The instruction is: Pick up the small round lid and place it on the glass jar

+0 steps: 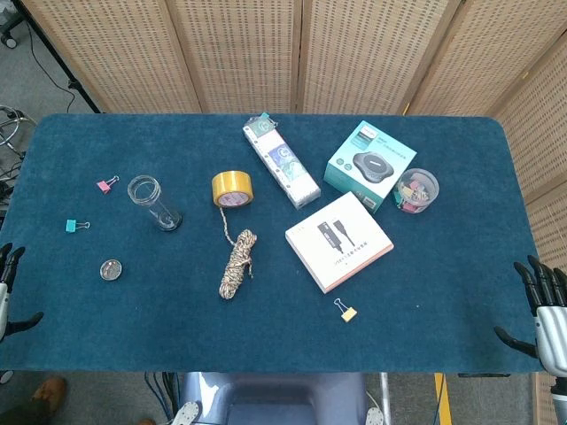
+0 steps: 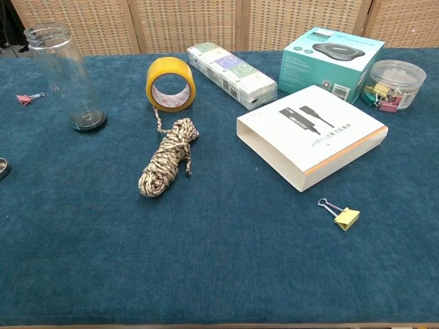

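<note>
counting across the blue table (image 1: 266,345): one glass jar (image 1: 152,202) standing upright and uncapped at the left, one small round lid (image 1: 110,269) lying flat just near of it and a little further left, apart from the jar with bare cloth between them. one roll of yellow tape (image 1: 231,189) sits right of the jar, and one bundle of twine (image 1: 236,264) lies near of the tape, a loose strand running up toward the roll. three boxes now: a long narrow box (image 1: 281,165) angled at the far middle, a teal box (image 1: 369,164) to its right, and a flat white box (image 1: 339,241) nearer, its pale edge showing in the chest view. one clear tub of clips (image 1: 415,190) just beside the teal box on the right. three loose binder clips: a pink clip (image 1: 107,185) far left, a teal clip (image 1: 74,225) near of it, and a yellow clip (image 1: 345,310) near of the white box. two hands, both at the near edge and well apart from everything: left hand (image 1: 9,292) at the left corner, fingers spread and nothing in them, only partly in frame; right hand (image 1: 545,310) at the right corner, fingers fanned apart, thumb out, holding nothing and touching nothing on the cloth. neither shows in the chest view, where the lid is just a sliver at the left edge.
</note>
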Controlling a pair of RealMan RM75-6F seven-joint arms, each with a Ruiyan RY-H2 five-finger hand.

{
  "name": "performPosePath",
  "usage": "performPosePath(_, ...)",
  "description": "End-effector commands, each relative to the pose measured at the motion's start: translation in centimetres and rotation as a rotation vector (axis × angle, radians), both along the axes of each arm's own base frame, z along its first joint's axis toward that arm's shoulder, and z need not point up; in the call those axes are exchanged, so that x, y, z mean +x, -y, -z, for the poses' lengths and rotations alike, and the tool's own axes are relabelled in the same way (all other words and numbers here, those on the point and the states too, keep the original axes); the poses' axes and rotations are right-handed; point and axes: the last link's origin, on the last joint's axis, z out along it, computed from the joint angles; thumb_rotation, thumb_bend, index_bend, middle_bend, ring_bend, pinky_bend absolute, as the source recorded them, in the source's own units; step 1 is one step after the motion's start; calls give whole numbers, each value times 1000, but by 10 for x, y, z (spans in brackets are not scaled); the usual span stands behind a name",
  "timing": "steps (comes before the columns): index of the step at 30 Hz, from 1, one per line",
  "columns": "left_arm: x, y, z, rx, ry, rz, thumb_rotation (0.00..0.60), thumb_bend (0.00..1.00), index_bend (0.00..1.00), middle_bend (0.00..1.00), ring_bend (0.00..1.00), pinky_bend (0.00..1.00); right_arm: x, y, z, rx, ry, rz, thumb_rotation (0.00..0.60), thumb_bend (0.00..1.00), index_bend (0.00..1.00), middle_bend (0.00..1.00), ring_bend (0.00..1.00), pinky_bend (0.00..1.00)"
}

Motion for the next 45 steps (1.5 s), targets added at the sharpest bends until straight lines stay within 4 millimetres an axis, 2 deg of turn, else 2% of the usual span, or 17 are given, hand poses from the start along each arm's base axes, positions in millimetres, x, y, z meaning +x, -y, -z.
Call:
performPosePath(1, 1, -1, 3, -4, -24, 7, 600, 120, 0, 0, 0, 0, 0, 0, 1, 6, -1, -1, 600, 0, 0, 0, 0, 0)
performPosePath(8, 2, -4, 7, -25, 2, 20, 600, 123, 7, 0, 0, 0, 0, 0, 2, 17, 2, 3, 600, 0, 0, 0, 0, 0)
performPosePath(13, -5, -19, 16, -48, 51, 54, 600, 138, 203, 0, 0, 0, 0, 1, 2, 18, 11, 3, 600, 0, 0, 0, 0, 0)
performPosePath(20, -22, -40, 37, -101, 73, 30, 600, 241, 294, 0, 0, 0, 3, -2, -1, 14, 37, -8, 600, 0, 0, 0, 0, 0)
performPosePath(23, -26, -47, 47, -128, 95, 16, 600, 292, 314, 0, 0, 0, 3, -3, -2, 13, 48, -8, 600, 0, 0, 0, 0, 0)
performPosePath(32, -32, -75, 71, -170, 144, -10, 600, 345, 353, 0, 0, 0, 2, -1, -7, 6, 83, -3, 600, 0, 0, 0, 0, 0)
performPosePath(45, -31, -91, 93, -207, 162, -29, 600, 382, 421, 0, 0, 0, 2, 1, -8, -1, 92, -4, 600, 0, 0, 0, 0, 0)
